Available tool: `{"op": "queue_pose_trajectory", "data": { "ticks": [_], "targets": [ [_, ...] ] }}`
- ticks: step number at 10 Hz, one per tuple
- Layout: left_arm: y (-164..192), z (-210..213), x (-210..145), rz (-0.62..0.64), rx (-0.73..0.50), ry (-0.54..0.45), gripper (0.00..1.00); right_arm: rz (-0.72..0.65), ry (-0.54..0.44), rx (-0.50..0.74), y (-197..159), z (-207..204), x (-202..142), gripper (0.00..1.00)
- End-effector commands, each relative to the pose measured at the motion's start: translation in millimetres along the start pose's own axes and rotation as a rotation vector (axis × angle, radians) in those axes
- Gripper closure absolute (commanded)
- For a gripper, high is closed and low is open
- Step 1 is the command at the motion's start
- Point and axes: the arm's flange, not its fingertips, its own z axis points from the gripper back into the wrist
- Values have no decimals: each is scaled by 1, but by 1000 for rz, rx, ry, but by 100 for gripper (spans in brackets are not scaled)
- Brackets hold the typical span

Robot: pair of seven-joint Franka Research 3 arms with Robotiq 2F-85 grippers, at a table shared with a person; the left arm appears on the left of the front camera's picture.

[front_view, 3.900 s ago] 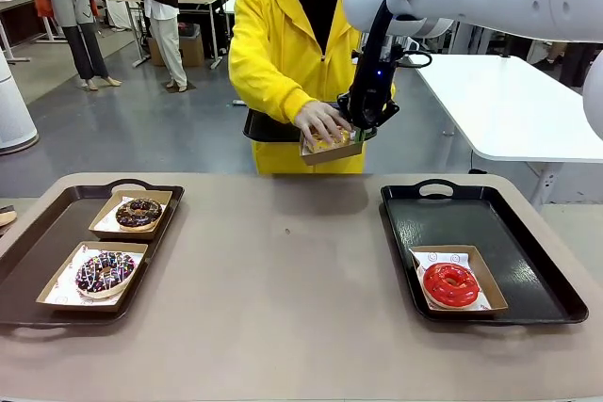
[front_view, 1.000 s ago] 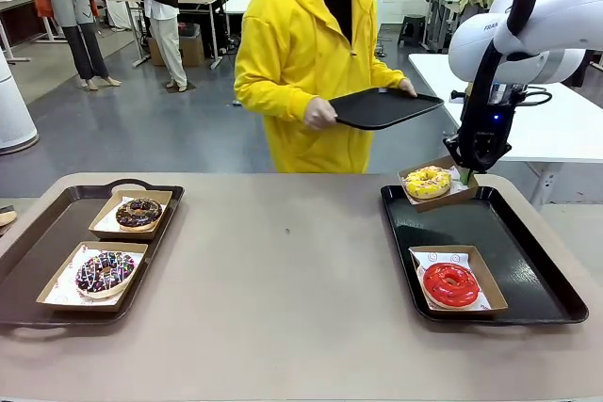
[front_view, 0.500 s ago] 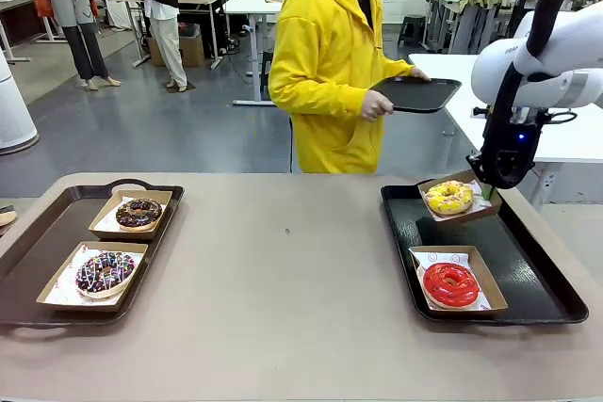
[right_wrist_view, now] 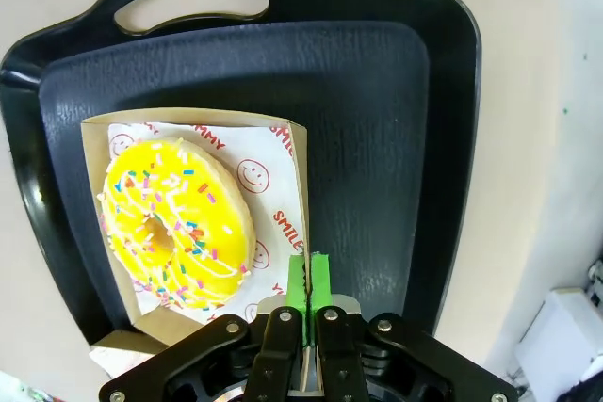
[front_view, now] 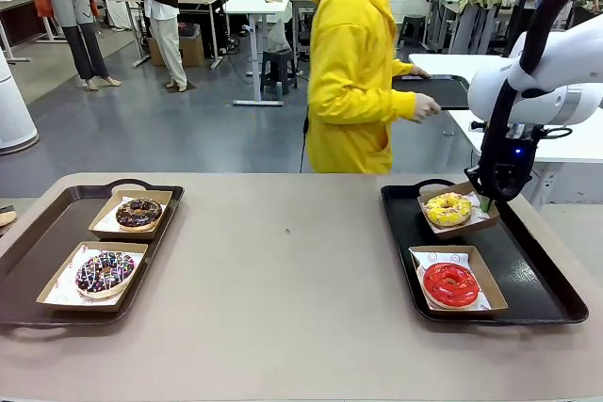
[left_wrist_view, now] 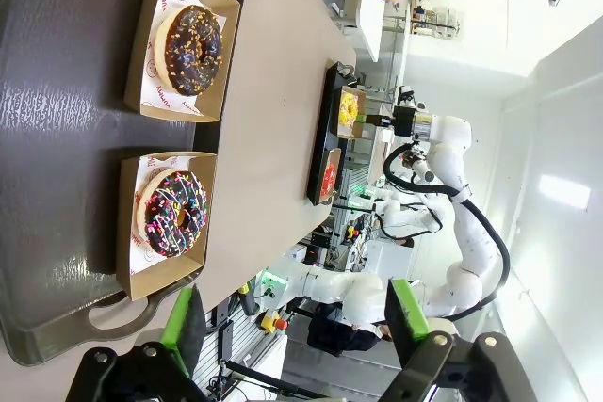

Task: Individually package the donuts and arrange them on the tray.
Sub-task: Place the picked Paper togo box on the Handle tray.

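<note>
My right gripper point(front_view: 488, 201) is shut on the side wall of a brown paper box point(right_wrist_view: 294, 197). The box holds the yellow sprinkled donut point(front_view: 448, 207) point(right_wrist_view: 175, 224) and is low over the far end of the black tray point(front_view: 528, 261) point(right_wrist_view: 367, 101). Whether the box rests on the tray I cannot tell. The red donut point(front_view: 450, 284) sits boxed at the tray's near end. On the brown tray point(front_view: 38, 233) at the left, the two sprinkled chocolate donuts point(front_view: 105, 271) point(left_wrist_view: 172, 214) lie in their boxes. My left gripper point(left_wrist_view: 292, 327) hangs open off that tray's near end.
A person in a yellow hoodie point(front_view: 353, 72) stands side-on beyond the far edge, both hands on another black tray point(front_view: 435, 91) at a white table point(front_view: 565, 143). Bare tan tabletop point(front_view: 283, 270) lies between the two trays.
My right gripper took the yellow donut's box from the person's hand and carried it right and down onto the far end of the black tray. The person turned away with the other tray.
</note>
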Motion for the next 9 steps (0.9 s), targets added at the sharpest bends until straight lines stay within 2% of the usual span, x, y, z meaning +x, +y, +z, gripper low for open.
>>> {"op": "queue_pose_trajectory", "data": {
  "ticks": [1,6,7,8,9],
  "targets": [
    [1,1,-2,-14,3,3,0,-19,-14,13,4,-6,6,98],
    [1,1,-2,-14,3,3,0,-31,-18,37,10,-12,12,98],
    [1,1,-2,-14,3,3,0,-31,-20,43,11,-11,12,92],
    [1,1,-2,-14,3,3,0,-31,-20,43,12,-10,12,91],
    [1,1,-2,-14,3,3,0,-35,-19,46,12,-10,12,84]
  ]
}}
